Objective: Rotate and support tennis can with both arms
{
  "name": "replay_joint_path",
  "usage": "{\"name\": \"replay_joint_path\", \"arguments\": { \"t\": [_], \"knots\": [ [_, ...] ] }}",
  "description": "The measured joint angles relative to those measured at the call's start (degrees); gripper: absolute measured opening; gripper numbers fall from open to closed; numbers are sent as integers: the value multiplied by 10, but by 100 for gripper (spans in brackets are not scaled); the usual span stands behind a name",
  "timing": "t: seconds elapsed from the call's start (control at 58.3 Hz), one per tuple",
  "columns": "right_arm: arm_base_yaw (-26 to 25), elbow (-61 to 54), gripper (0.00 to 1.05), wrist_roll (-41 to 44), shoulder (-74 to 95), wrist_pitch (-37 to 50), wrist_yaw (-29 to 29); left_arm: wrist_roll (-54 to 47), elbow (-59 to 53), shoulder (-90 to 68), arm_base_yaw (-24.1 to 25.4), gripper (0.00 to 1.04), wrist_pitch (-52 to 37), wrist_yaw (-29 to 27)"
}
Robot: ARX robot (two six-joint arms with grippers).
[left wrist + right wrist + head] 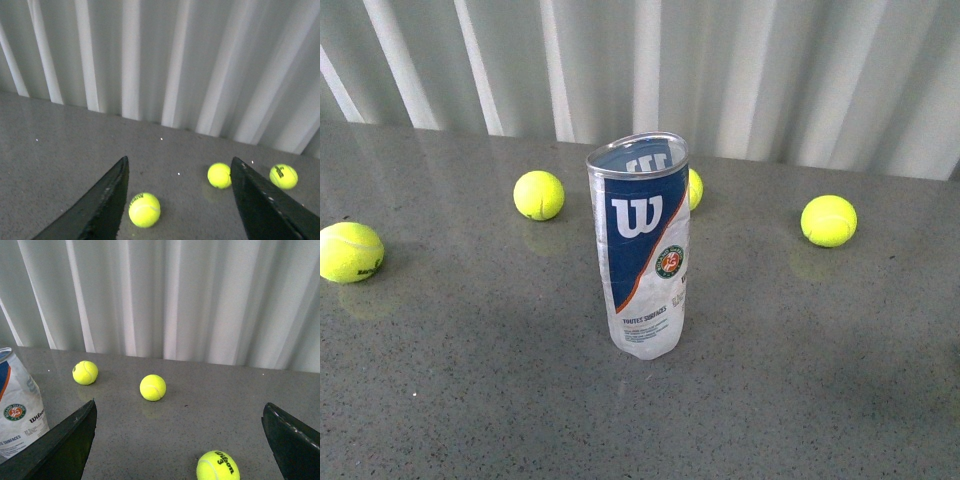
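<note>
Tennis can (642,245) stands upright at centre of the front view, on the grey speckled bench (470,380). Clear tube, blue-and-white label with white "W" facing the camera, round red-and-green emblem lower on the label, metal rim at the open top. Body looks crumpled near the base. Nothing touches it; neither arm shows in the front view.

Four yellow tennis balls lie on the bench in that view: one at far left edge (350,251), one left of the can and further back (538,195), one mostly hidden behind the can's upper right side (694,188), one at right (828,220). All are apart from the can. White pleated curtain (640,60) fills the top of the frame.

Left pincer (177,200): two black fingers spread wide at the bottom of the left wrist view, nothing between them but bench and two balls. Holds nothing. Can not visible in this view.

Right pincer (180,440): fingers at lower left and lower right corners of the right wrist view, wide apart, empty. Can's lower label (20,405) shows at left edge, just beside the left-corner finger; contact cannot be judged.
</note>
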State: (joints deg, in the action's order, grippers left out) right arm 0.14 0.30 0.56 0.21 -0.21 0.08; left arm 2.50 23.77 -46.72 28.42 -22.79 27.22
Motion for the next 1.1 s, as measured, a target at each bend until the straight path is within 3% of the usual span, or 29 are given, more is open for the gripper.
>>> {"name": "replay_joint_path", "arguments": {
  "t": [0.189,0.292,0.686,0.755,0.875,1.097],
  "knots": [
    [0,0,98,0,0,0,0,-16,-80,73,-73,30,-1,-66],
    [0,0,98,0,0,0,0,-18,-124,128,-124,4,2,-121],
    [0,0,98,0,0,0,0,-21,-192,238,-217,4,46,-208],
    [0,0,98,0,0,0,0,-21,-198,255,-257,4,57,-262],
    [0,0,98,0,0,0,0,-21,-207,280,-284,4,71,-269],
    [0,0,98,0,0,0,0,-22,-224,320,-285,4,89,-272]
  ]
}}
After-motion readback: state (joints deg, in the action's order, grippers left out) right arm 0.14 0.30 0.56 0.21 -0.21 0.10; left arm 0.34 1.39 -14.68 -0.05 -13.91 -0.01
